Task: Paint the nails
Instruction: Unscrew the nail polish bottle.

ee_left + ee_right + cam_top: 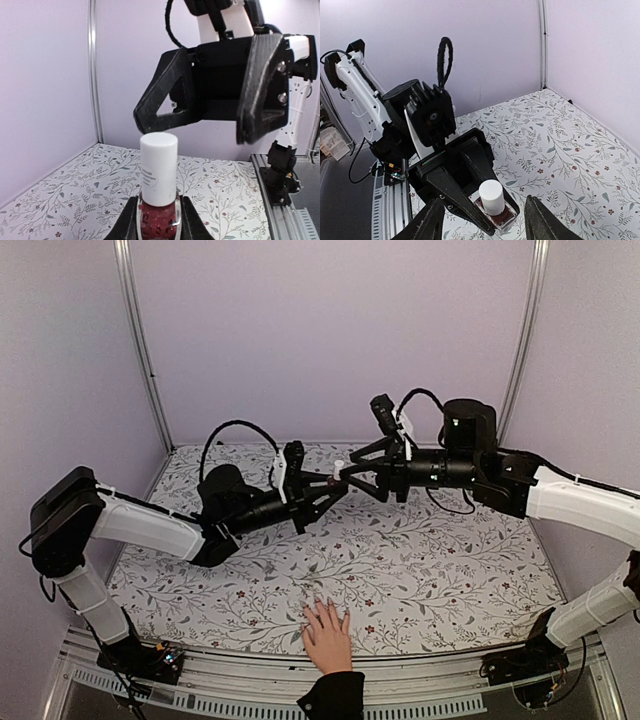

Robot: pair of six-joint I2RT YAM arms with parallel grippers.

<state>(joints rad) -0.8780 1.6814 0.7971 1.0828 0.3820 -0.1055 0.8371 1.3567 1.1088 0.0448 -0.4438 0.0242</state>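
Note:
A small dark-red bottle (pixel 158 212) with a white cap (pixel 158 167) stands upright between the fingers of my left gripper (pixel 159 220), which is shut on its glass body. My right gripper (pixel 485 198) faces it with jaws open; its fingers stand on either side of the white cap (pixel 491 196) without touching it. In the top view both grippers meet above the table's middle, left gripper (pixel 332 484) and right gripper (pixel 346 472). A human hand (pixel 327 637) with a black cuff lies flat at the near edge, its pale nails (pixel 320 605) pointing away from me.
The table (pixel 440 560) has a floral-patterned cover. Lilac walls with metal corner posts (pixel 140 340) close in the back and sides. A metal rail (pixel 230 702) runs along the near edge between the arm bases.

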